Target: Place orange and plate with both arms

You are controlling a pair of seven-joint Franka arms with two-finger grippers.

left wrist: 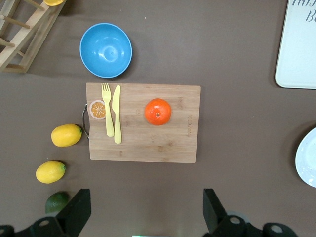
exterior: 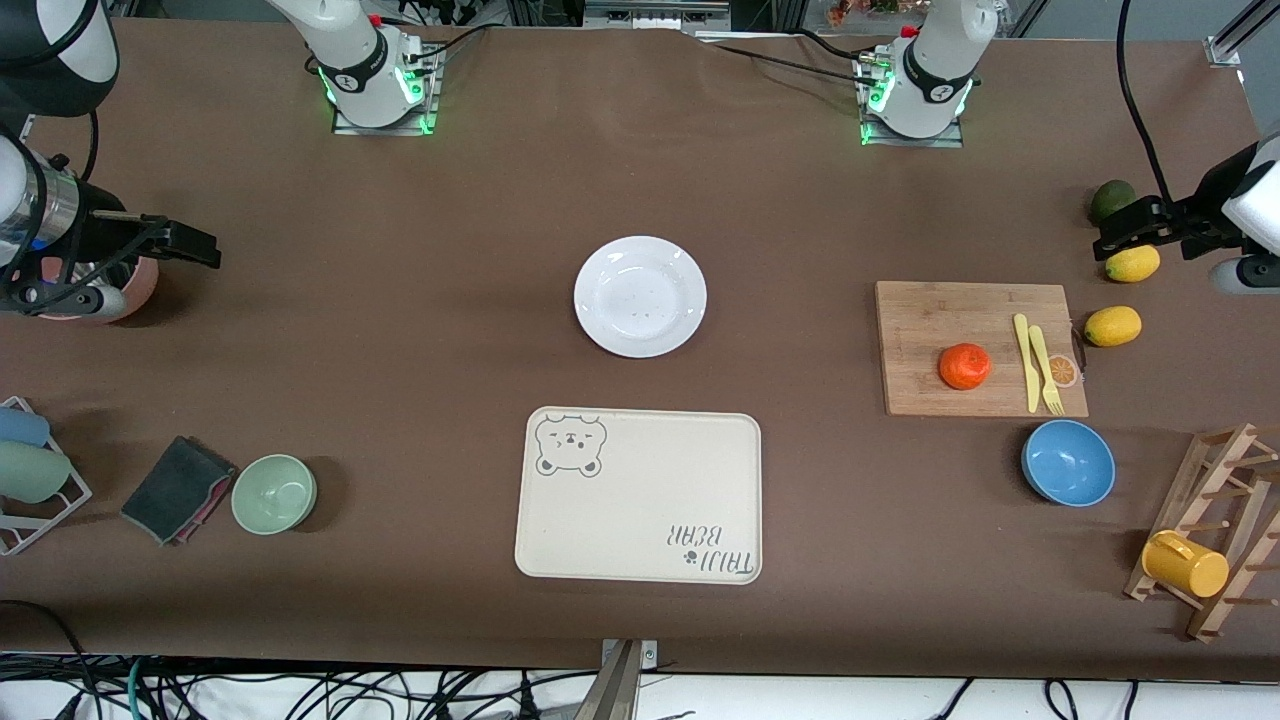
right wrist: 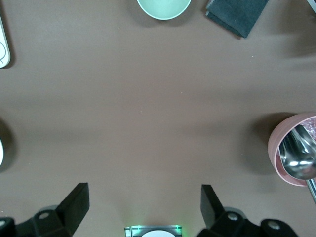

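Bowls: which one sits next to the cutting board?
The blue bowl, just off the cutting board edge nearer the front camera. The green bowl sits at the right arm's end, beside a dark folded cloth.

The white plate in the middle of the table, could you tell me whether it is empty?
Empty: the plate shows only bare white glaze, and the orange sits apart on the cutting board.

Front camera high, facing robots; wrist cameras look straight down.
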